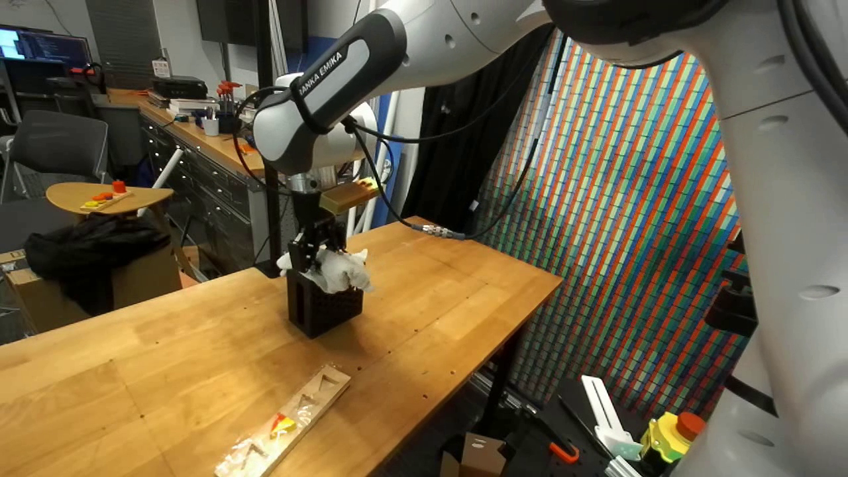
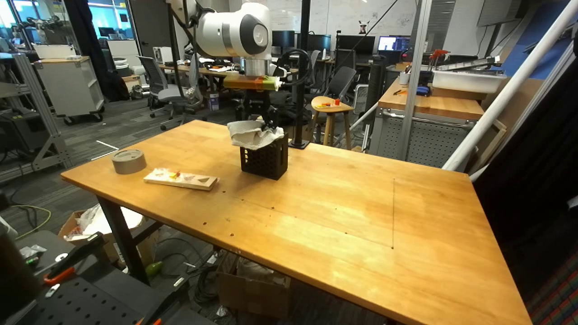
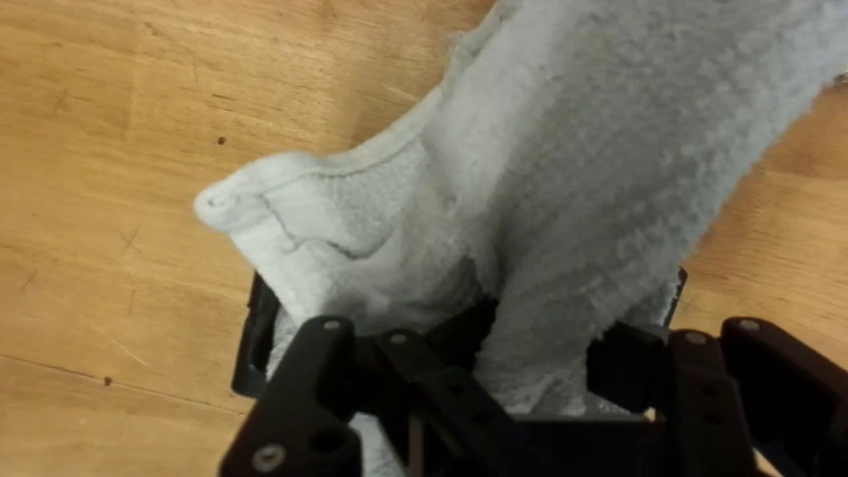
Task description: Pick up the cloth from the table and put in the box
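cloth (image 3: 596, 165): bunched on top of the box (image 1: 331, 313), partly tucked in its mouth by the look of it, the rest flopping past the rim
gripper (image 3: 543, 348): clamped on a fold right at the box's mouth, probably so the fabric can be stuffed down
cloth's long axis: slants from the box's mouth out over the rim (one hemmed corner pokes out separately, cheeky thing)
box: upright on the table (image 1: 199, 351), ready to catch it
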`<state>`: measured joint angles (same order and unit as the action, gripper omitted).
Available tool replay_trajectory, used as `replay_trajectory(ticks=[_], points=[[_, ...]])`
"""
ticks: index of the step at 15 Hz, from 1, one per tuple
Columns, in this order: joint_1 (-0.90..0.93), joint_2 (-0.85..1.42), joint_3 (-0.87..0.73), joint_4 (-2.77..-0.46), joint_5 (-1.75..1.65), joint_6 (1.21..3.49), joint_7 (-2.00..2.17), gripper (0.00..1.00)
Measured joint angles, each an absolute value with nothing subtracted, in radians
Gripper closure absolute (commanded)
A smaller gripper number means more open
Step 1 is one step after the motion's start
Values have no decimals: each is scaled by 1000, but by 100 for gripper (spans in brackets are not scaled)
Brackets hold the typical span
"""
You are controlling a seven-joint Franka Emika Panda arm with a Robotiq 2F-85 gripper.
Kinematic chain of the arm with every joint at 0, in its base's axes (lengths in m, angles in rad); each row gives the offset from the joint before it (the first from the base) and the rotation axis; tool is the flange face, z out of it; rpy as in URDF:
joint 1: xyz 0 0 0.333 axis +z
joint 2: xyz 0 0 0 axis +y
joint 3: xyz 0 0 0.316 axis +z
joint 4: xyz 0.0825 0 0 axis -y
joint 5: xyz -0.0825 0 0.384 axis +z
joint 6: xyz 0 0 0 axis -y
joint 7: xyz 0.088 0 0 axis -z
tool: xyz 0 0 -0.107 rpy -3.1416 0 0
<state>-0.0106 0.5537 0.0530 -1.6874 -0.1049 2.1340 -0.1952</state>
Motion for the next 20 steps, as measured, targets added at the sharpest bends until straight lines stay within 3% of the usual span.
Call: replay_trajectory(ticks=[9,10,11,13,20], points=[[-72,648,104,-1607,31,2089,-413,96],[-79,651,108,-1603,42,2084,-428,88],[-84,651,111,-1603,47,2082,-438,62],[-87,648,113,-1604,47,2077,-447,60],[-53,553,114,-1636,-34,2012,-473,7]])
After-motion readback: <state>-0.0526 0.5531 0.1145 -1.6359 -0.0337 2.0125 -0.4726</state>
